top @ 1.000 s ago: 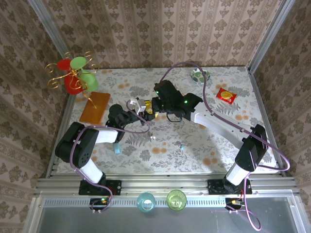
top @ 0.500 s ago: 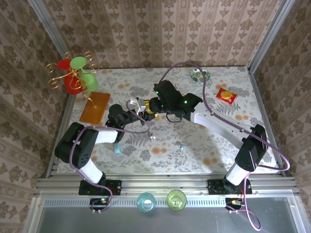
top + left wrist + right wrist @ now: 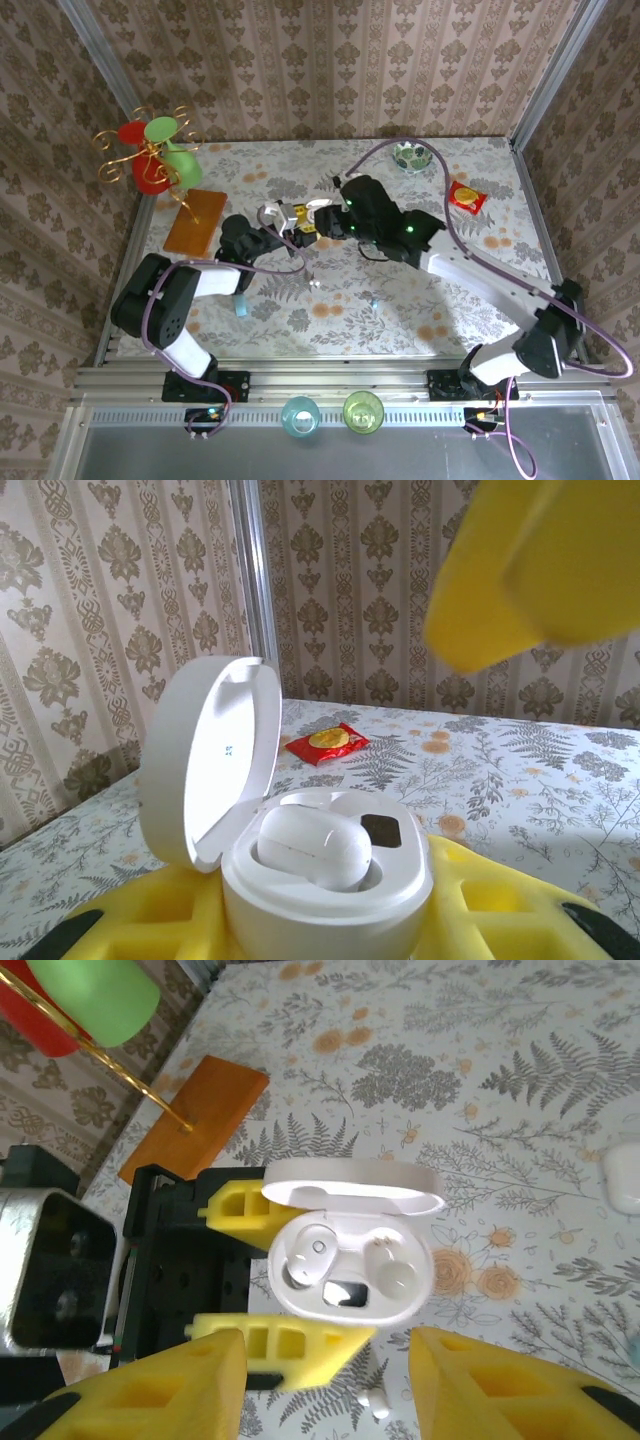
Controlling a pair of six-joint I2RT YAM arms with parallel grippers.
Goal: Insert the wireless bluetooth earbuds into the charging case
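Note:
The charging case [image 3: 350, 1300] is white, and its lid [image 3: 350, 1185] stands open. My left gripper [image 3: 330, 920] is shut on the case's body [image 3: 330, 900], a yellow finger on each side, and holds it above the table [image 3: 278, 215]. One earbud [image 3: 312, 1258] sits in the left socket [image 3: 315, 845]; the socket beside it [image 3: 392, 1275] looks empty. My right gripper [image 3: 328, 1345] hovers open just above the case with nothing between its fingers [image 3: 540, 570]. A second earbud [image 3: 375, 1400] lies loose on the table below the case [image 3: 313, 284].
An orange board [image 3: 196, 220] and a gold stand with red and green cups [image 3: 150, 155] are at the left. At the back right are a small bowl [image 3: 411, 155] and a red packet [image 3: 466, 197]. Two pale blue bits [image 3: 241, 308] [image 3: 375, 300] lie near the front.
My right gripper has opened from shut and risen a little, still just above the case. The right arm's base link has swung right. The left arm has kept the case still.

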